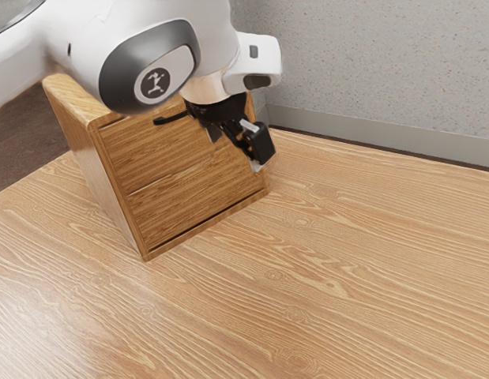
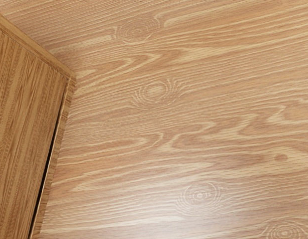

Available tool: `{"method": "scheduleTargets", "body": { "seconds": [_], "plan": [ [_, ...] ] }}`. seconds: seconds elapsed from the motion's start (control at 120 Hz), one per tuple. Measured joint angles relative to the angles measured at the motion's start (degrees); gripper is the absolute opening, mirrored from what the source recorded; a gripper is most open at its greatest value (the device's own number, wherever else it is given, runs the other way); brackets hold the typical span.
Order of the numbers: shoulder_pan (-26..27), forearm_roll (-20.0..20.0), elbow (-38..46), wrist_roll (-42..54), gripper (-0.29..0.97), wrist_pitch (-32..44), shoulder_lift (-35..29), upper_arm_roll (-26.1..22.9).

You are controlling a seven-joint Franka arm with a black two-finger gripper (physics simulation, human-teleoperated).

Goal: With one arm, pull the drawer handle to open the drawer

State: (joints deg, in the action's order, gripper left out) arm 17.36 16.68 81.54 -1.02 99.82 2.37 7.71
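At the cabinet's front corner nearest the wall, the fingers (image 1: 262, 155) point down above the tabletop (image 1: 347, 260). Whether they are parted or closed cannot be told. The wooden drawer cabinet (image 1: 189, 205) shows two fronts, both flush with the frame. The black drawer handle (image 1: 170, 120) on the upper front is largely hidden behind the arm (image 1: 149, 47).

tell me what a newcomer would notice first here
The big white and grey arm looms in the exterior view's upper left, its black gripper hanging in front of a small wooden drawer cabinet. A thin black handle pokes out on the upper drawer front, beside the gripper. All around lies a wood-grain table.
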Motion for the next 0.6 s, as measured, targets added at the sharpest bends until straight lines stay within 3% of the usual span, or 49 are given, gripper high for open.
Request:
{"method": "scheduleTargets", "body": {
  "seconds": [0.233, 0.408, 0.6],
  "plan": [
    [-6.2, 1.5, 0.0, 1.2, 0.68, 3.9, 1.7, 0.0],
    [-4.4, 6.6, 0.4, 1.8, 0.68, 6.5, 2.0, -0.3],
    [-5.3, 8.5, 0.7, 2.4, 0.68, 8.4, 2.8, 0.1]
  ]
}}
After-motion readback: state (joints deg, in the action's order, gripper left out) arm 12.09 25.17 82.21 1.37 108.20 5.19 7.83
